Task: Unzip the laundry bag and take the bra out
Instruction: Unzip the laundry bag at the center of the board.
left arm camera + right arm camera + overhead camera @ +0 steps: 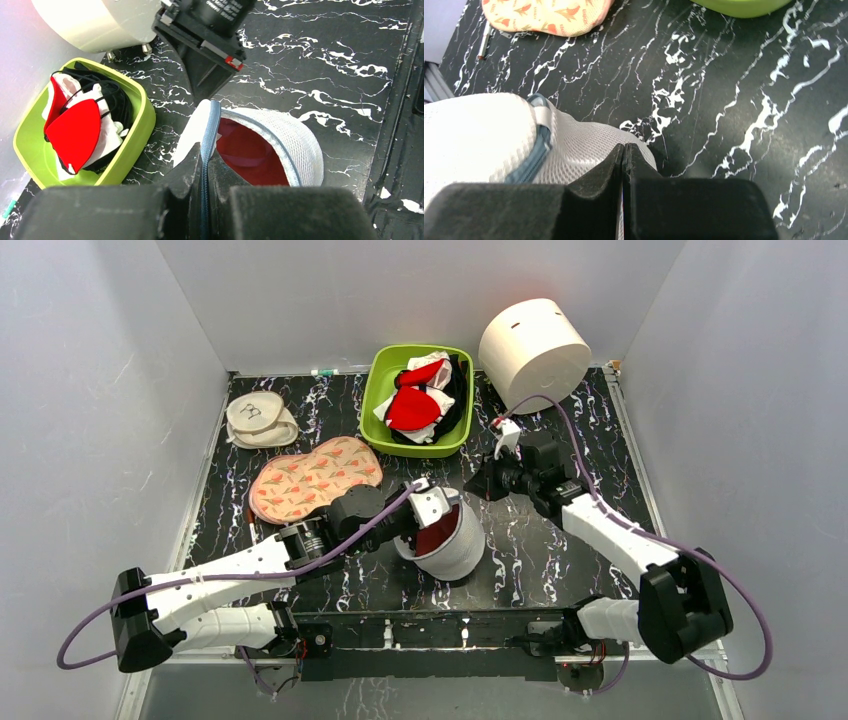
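Observation:
The laundry bag [462, 550] of white mesh stands at the table's near middle with its lid lifted open. The maroon bra [246, 152] lies inside it and also shows in the top view [436, 536]. My left gripper [205, 150] is shut on the grey-blue zip rim [214, 120] of the raised lid; in the top view it [432, 502] is at the bag's back edge. My right gripper [624, 148] is shut, just past the bag's mesh wall [579, 150], with nothing clearly held. In the top view it [472, 483] hovers behind the bag.
A green tub [375, 390] at the back holds a red-and-white garment [412, 408]. A big white cylinder [533, 345] lies at the back right. A peach floral pouch [312, 477] and a small white mesh pouch [260, 420] lie at the left.

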Robot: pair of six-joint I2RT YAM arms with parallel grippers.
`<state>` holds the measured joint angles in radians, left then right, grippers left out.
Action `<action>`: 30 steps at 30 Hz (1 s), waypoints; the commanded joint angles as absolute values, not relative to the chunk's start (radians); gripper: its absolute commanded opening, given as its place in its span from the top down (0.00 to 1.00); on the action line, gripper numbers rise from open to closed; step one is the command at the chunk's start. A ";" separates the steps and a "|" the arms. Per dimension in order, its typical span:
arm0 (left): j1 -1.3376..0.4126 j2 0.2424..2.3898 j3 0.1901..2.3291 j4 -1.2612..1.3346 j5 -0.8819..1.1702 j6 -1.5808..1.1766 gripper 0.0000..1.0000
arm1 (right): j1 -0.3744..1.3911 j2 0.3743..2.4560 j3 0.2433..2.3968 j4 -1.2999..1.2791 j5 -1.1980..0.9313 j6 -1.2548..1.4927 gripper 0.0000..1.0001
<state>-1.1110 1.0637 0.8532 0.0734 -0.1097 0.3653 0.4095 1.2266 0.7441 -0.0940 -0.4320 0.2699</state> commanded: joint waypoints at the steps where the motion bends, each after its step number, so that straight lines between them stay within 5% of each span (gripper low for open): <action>1: -1.120 1.029 0.854 0.101 -0.072 0.382 1.00 | 0.397 1.272 0.853 -0.010 -0.567 0.190 1.00; 8: -1.120 1.037 0.850 0.111 -0.135 0.383 1.00 | 0.395 1.224 0.866 -0.128 -0.421 0.250 0.99; 18: -1.120 1.092 0.898 0.079 -0.308 0.319 1.00 | 0.393 1.007 0.745 -0.273 -0.412 0.426 0.47; 26: -1.119 1.285 1.140 -0.227 -0.454 0.116 1.00 | 0.416 0.895 0.781 -0.441 -0.368 0.477 0.22; 30: -1.118 1.343 1.271 -0.439 -0.452 -0.058 1.00 | 0.421 0.883 0.749 -0.443 -0.391 0.505 0.20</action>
<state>-1.1149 1.3315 1.1442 -0.2001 -0.4042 0.1410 0.4110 0.9058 0.7517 -0.4454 -0.3771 0.4576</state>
